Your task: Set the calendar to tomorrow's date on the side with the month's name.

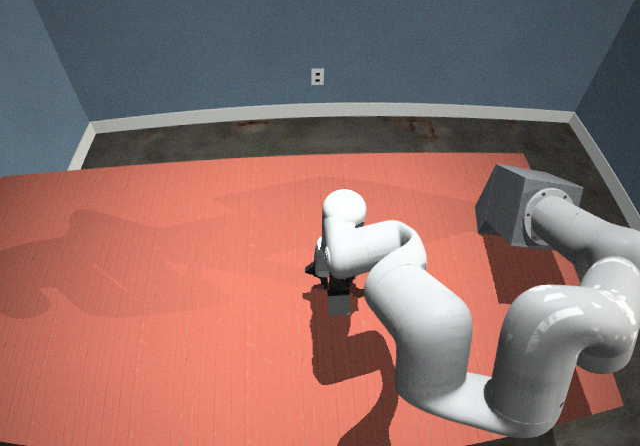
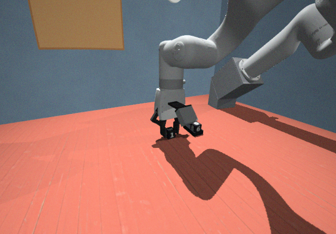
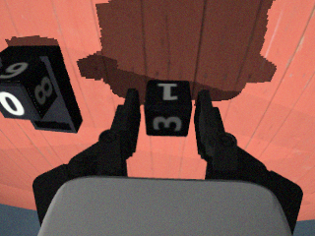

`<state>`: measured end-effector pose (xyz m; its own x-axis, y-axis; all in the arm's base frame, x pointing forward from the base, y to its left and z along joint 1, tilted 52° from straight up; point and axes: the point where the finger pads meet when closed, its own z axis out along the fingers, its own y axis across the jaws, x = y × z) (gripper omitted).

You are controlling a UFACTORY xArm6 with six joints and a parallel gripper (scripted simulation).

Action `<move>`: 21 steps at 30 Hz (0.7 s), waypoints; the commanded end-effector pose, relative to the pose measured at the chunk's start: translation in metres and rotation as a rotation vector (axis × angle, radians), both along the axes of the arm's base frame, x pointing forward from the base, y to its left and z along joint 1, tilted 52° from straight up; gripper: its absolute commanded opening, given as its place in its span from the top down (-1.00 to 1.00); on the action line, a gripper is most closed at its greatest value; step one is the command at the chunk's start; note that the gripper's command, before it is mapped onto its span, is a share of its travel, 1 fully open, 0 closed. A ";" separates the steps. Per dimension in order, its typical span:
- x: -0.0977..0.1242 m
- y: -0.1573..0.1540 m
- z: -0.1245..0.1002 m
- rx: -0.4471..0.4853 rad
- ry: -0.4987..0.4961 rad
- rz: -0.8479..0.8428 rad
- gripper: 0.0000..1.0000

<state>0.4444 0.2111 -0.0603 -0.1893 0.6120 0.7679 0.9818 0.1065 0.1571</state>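
Observation:
A black cube (image 2: pixel 170 134) (image 3: pixel 168 108) is on the table outside the tray, with a white 1 facing the exterior camera and a 3 on top. My gripper (image 2: pixel 170 131) (image 3: pixel 167 103) is partly open and points down, one finger on each side of this cube, with a narrow gap at both sides in the wrist view. The black tray (image 2: pixel 189 130) (image 3: pixel 70 93) lies beside it, at the left in the wrist view. A second black cube (image 2: pixel 197 128) (image 3: pixel 31 93) is in the tray, showing 0, 8 and a 6 or 9. The month's name is not visible. The arm hides tray and cubes in the top view.
The red table (image 1: pixel 206 358) (image 2: pixel 94 171) carries the arm's dark shadow. The grey base block (image 1: pixel 504 203) (image 2: pixel 228 80) stands at the right. A grey box (image 1: pixel 339 304) (image 2: pixel 187 115) on the wrist overhangs the area near the tray in the exterior view.

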 end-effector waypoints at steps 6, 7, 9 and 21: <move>0.001 -0.001 0.001 0.000 -0.002 -0.002 0.01; 0.001 -0.001 0.001 0.000 -0.002 -0.002 0.01; 0.001 -0.001 0.001 0.000 -0.002 -0.002 0.01; 0.001 -0.001 0.001 0.000 -0.002 -0.002 0.43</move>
<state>0.4445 0.2111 -0.0603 -0.1893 0.6119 0.7679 0.9818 0.1065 0.1573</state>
